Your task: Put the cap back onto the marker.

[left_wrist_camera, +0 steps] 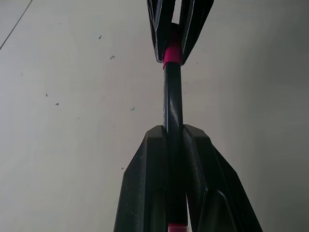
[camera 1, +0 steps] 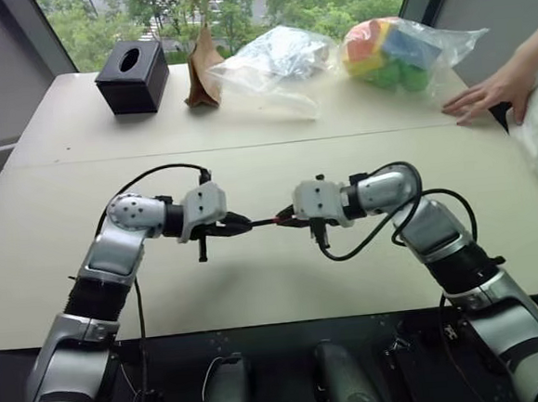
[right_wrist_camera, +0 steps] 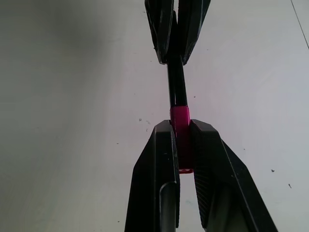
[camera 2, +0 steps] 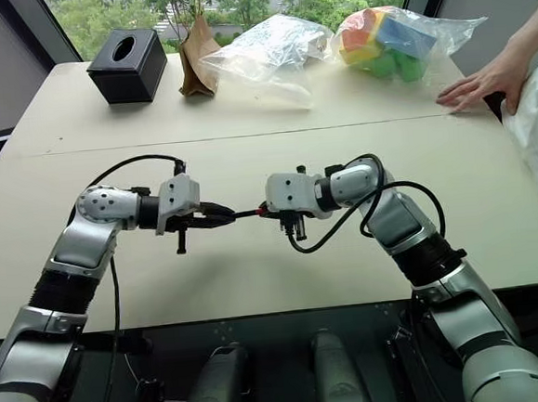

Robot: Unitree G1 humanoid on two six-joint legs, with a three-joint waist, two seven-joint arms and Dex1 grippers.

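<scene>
Pressing on with any tilt could jam or pop the cap (right_wrist_camera: 181,137), pinched in the closed right jaws, off the marker (left_wrist_camera: 173,104), clamped in the closed left jaws above the worktop (camera 1: 283,265).

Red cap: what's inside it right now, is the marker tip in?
The cap, pinched by the right gripper, sits on the end of the marker held by the left gripper. The tip is covered, so seating depth can't be seen.

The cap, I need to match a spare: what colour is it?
Bright pinkish red. The cap shows best in the right wrist view, clamped in the right claw.
</scene>
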